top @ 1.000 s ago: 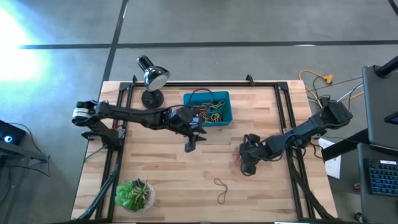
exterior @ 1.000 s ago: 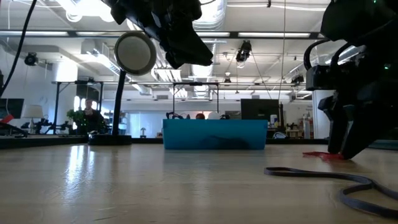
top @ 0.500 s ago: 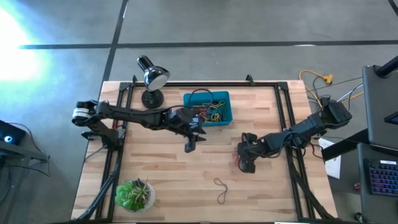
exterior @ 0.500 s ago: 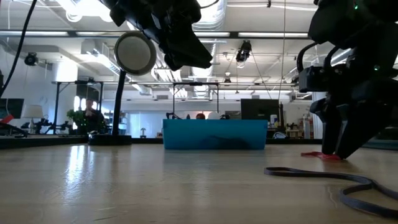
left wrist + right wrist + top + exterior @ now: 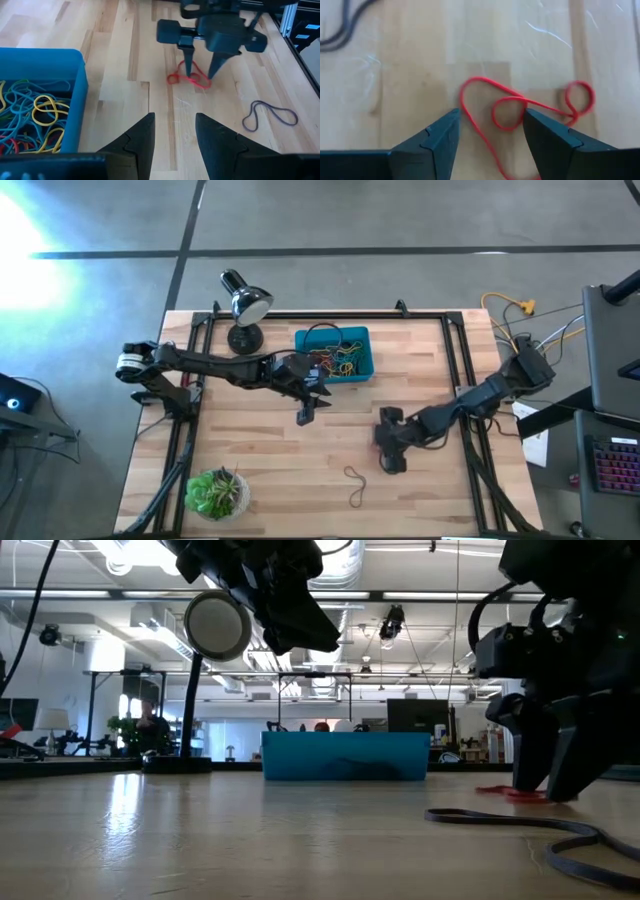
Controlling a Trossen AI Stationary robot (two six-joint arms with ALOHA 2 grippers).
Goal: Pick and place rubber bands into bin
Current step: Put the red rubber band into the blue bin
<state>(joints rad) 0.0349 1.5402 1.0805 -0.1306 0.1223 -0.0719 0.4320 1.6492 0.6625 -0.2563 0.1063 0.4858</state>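
A red rubber band (image 5: 520, 107) lies twisted flat on the wooden table (image 5: 260, 460), right of centre. My right gripper (image 5: 492, 135) points steeply down over it, open, with one finger on either side of its middle loops (image 5: 187, 80). A dark rubber band (image 5: 356, 485) lies nearer the front edge. The teal bin (image 5: 362, 365) stands at the far middle with several coloured bands (image 5: 35, 110) inside. My left gripper (image 5: 172, 132) hangs open and empty above the table, just in front of the bin.
A desk lamp (image 5: 243, 305) stands left of the bin, and a potted plant (image 5: 215, 492) sits at the near left corner. Black rails (image 5: 465, 380) run along the table's sides. Bare wood lies between the bin and the bands.
My right gripper has moved toward the table's left and near edges and sunk a little, rolling at the wrist, until its open fingers stand over the red band. The band has shifted a little.
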